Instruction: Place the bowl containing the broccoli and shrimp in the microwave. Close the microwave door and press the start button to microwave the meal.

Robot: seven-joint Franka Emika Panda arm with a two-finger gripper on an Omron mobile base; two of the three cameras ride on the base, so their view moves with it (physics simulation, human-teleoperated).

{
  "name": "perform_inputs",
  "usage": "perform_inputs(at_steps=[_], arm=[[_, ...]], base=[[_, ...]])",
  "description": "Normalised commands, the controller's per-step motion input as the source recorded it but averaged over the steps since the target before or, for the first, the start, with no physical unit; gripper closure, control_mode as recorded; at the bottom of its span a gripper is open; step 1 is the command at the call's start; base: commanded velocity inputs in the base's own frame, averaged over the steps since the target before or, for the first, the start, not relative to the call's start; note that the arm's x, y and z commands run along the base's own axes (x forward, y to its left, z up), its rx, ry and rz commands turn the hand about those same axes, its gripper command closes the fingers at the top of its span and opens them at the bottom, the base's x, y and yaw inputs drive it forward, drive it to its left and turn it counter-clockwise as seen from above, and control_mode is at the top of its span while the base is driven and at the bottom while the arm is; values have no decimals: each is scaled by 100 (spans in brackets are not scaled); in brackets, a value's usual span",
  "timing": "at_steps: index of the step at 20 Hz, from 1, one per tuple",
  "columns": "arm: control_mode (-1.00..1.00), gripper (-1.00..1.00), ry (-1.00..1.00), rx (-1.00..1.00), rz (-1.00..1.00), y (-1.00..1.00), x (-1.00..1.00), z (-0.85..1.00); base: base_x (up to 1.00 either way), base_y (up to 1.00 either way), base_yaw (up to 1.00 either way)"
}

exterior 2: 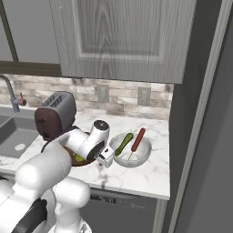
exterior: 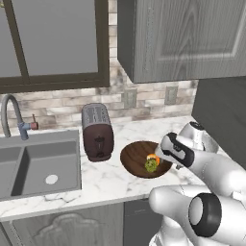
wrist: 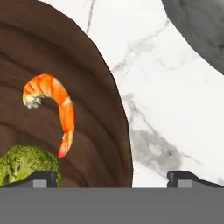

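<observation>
Over the surface, the open gripper (wrist: 111, 177) straddles the rim of the bowl (wrist: 52, 57), which looks rigid and light, best pinched at that thin edge.

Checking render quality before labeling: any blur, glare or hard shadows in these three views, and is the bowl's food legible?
Left base view: soft and low-res, flat light, no glare; shrimp and broccoli small but legible in the bowl. Right base view: same softness; the arm covers most of the bowl. Hand view: sharpest, wood grain and marble counter veins crisp, only faint shadow; gripper tips cropped at the bottom.
</observation>
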Motion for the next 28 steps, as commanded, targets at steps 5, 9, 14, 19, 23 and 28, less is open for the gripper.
perform_inputs(at_steps=[5,9,14,19,23,28], arm=[[-100,-100,0,0,0,0,26,-25],[-100,-100,0,0,0,0,21,-28],[-100,100,0,0,0,0,14,-21],[-100,100,0,0,0,0,0,0],[-100,100,0,0,0,0,0,0],[-100,100,-5,2,0,0,-6,43]], base=[[0,0,0],[0,0,0],[0,0,0],[0,0,0],[0,0,0],[0,0,0]])
